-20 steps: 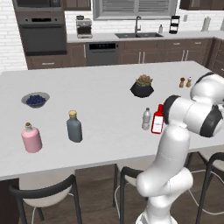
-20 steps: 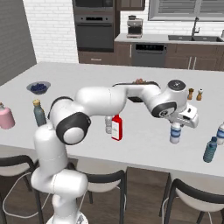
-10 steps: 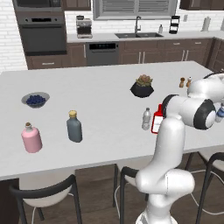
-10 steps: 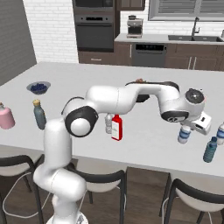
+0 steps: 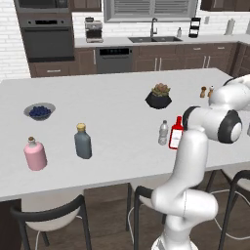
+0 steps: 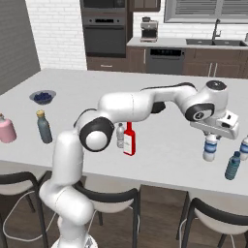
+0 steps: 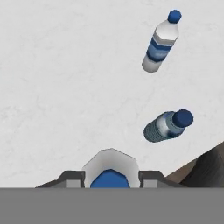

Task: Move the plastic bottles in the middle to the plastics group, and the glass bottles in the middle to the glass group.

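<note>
Jaws are pinching a clear plastic bottle [image 6: 210, 147] just under its blue cap, near the right end of the desk [image 6: 160, 145], close beside the two plastics-group bottles [image 7: 161, 41]. It looks light, thin-walled and slick, so keep the grip high on the stiff neck and don't squeeze the body. It'll tip easily; set it flat before letting go. Still in the middle: a plainer clear bottle [image 5: 163, 133] and the red glass bottle [image 5: 176, 133], likely heavier and breakable.
</note>
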